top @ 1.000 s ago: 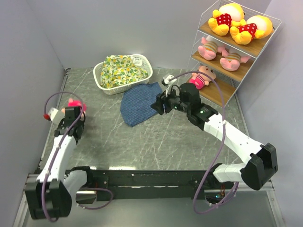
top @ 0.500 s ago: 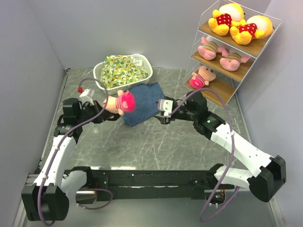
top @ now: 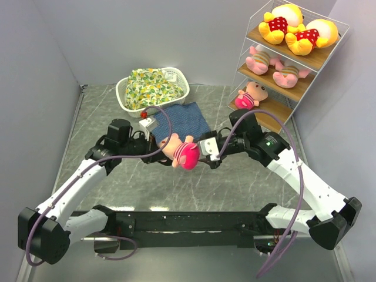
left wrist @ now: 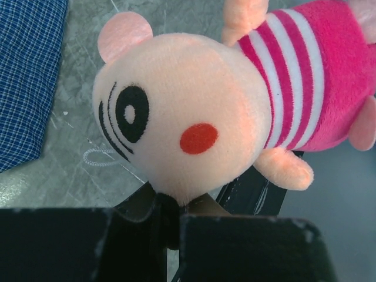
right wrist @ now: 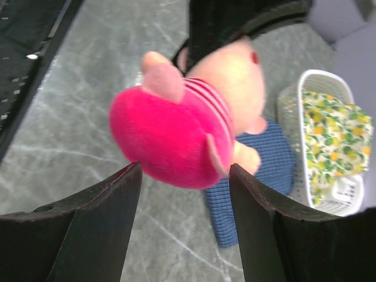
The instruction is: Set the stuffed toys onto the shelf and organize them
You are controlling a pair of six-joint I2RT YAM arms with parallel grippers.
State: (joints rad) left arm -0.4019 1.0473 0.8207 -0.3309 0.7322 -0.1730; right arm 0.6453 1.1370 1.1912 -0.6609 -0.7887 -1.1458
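Doll (top: 181,153) held in the air over mid-table, between the two grippers.
The left gripper (top: 165,145) is clamped on its head. Its long axis runs left to right, with the pink striped body pointing into the right gripper (top: 204,154), whose jaws are spread wide either side of it, apparently not touching. The right arm is nearer the shelf (top: 277,115) at the far right corner, where the bottom board has room beside its twin (top: 250,96).

Left arm (top: 76,183), right arm (top: 305,179) angled inward; left jaws clamped, right jaws spread.
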